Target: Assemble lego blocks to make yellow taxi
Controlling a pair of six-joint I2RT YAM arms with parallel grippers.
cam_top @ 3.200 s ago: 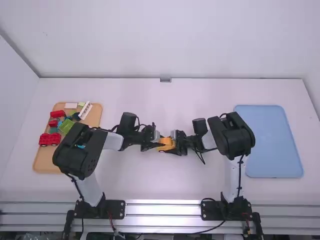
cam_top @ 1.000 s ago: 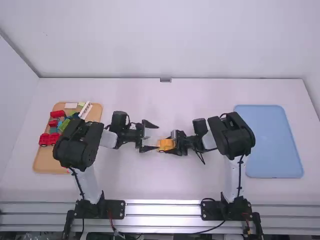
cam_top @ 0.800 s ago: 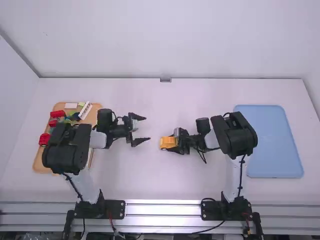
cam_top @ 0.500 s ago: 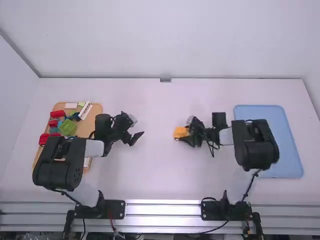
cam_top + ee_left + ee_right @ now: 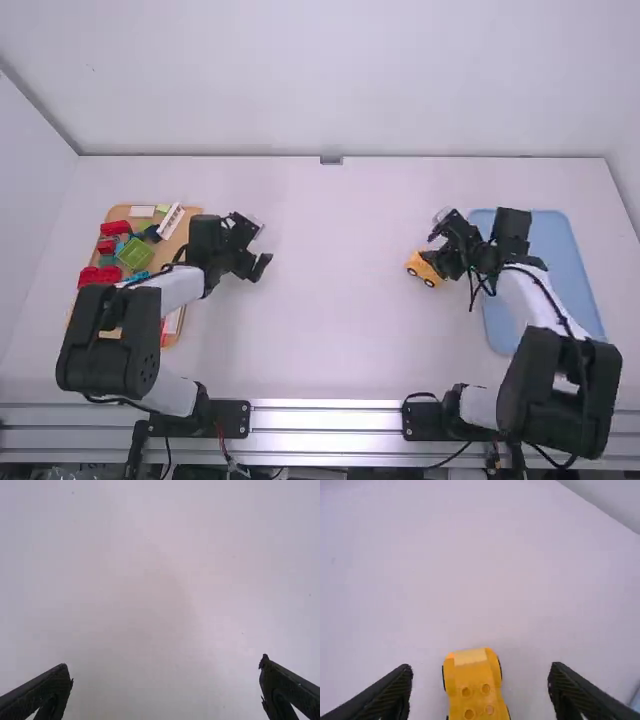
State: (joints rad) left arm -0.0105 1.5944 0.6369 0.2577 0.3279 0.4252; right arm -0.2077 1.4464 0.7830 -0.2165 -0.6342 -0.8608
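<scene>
Yellow taxi [image 5: 425,268] is on the white table [image 5: 320,330], right of the middle, just beside the blue tray's left edge. It sits at the right gripper [image 5: 432,243]. That gripper is wide: in its wrist view the two fingers [image 5: 392,692] stand well apart with the taxi between them and a gap visible on each side, so no grip on it. Taxi has studs on top, a lighter yellow piece at one end and dark wheels along its sides; its near end runs off the bottom edge of that wrist view. High view shows two wheels on the camera-facing side. Blue tray [image 5: 550,240] lies at the table's right, with part of the right arm over it. Left gripper [image 5: 262,245] is also wide, fingers [image 5: 42,690] far apart over white tabletop, just right of the tan tray and well apart from the taxi. Tan tray [image 5: 178,238] is at the table's left, partly hidden by the left arm. In it: red block [image 5: 115,228] near the far end, long white piece [image 5: 171,221] at an angle, green block [image 5: 136,254], red wheeled piece [image 5: 100,275] at the left edge, plus small mixed blocks, too small to sort out.
</scene>
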